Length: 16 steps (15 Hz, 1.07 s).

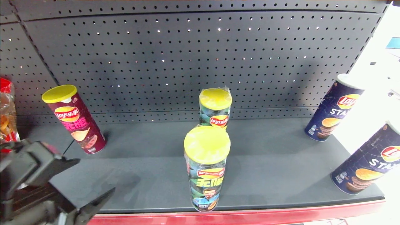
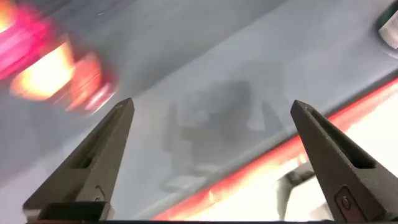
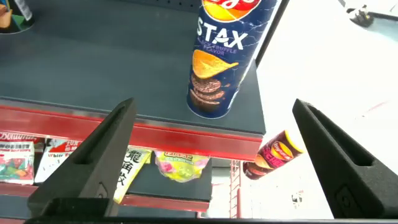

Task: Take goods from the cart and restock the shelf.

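Five chip cans stand upright on the shelf (image 1: 275, 162), each apart from the others.
- purple can (image 1: 74, 120): far left, close to the pegboard back (image 1: 187, 62).
- rear green can (image 1: 215, 107) and front green can (image 1: 206, 167): mid-shelf, one behind the other, the front one at the lip.
- rear navy can (image 1: 334, 107) and front navy can (image 1: 364, 159): right end, same back-to-front order.

Labels face outward and like flavours share a column. This reads as stock being faced up by kind, with bare gaps between columns for more.

The left pincer (image 1: 95, 175) hangs off the shelf's front left corner. Its jaws are spread wide, with nothing between them and touching nothing.

The right pincer (image 3: 214, 104) is equally wide apart and empty. It is held out before the red front edge (image 3: 155, 134) at the right end. The front navy can stands beyond it, not in contact. Packets (image 3: 177, 165) lie on the lower shelf beneath.

Judgement: both arms are free, so the next item has yet to be fetched from the cart.
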### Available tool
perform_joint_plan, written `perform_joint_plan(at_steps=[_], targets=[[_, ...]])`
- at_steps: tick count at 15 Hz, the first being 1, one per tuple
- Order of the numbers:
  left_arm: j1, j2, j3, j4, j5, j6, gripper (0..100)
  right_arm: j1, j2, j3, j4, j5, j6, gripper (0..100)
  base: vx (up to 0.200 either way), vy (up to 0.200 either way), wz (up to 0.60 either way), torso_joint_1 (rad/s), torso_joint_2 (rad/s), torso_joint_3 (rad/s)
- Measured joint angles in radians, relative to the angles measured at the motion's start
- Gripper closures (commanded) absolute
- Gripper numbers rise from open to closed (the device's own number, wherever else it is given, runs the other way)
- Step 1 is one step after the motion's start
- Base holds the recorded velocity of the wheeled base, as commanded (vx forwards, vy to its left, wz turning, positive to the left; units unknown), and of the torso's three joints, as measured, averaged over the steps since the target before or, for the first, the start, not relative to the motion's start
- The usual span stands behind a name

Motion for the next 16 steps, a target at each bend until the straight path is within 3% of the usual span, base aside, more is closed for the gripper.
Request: perform_joint_plan(at_steps=[4, 5, 6, 8, 16], targets=[[0.053, -0.417, 0.004, 0.299, 0.159, -0.005, 0, -0.005, -0.008, -0.019, 0.029, -0.005, 0.001, 0, 0.0, 0.0, 0.0, 0.0, 0.0, 0.0], [0.064, -0.488, 0.004, 0.342, 0.184, 0.017, 0, -0.005, -0.009, -0.02, 0.03, -0.006, 0.001, 0, 0.0, 0.0, 0.0, 0.0, 0.0, 0.0], [0.072, -0.541, 0.004, 0.351, 0.193, 0.07, 0, -0.006, -0.009, -0.021, 0.031, -0.018, 0.001, 0, 0.0, 0.0, 0.0, 0.0, 0.0, 0.0], [0.079, -0.615, 0.003, 0.355, 0.198, 0.103, 0, -0.007, -0.009, -0.022, 0.032, -0.056, 0.0, 0, 0.0, 0.0, 0.0, 0.0, 0.0, 0.0], [0.085, -0.703, 0.006, 0.362, 0.208, 0.106, 0, -0.006, -0.026, -0.034, 0.094, -0.087, -0.011, 0, -0.175, 0.0, 0.0, 0.002, 0.0, 0.003]])
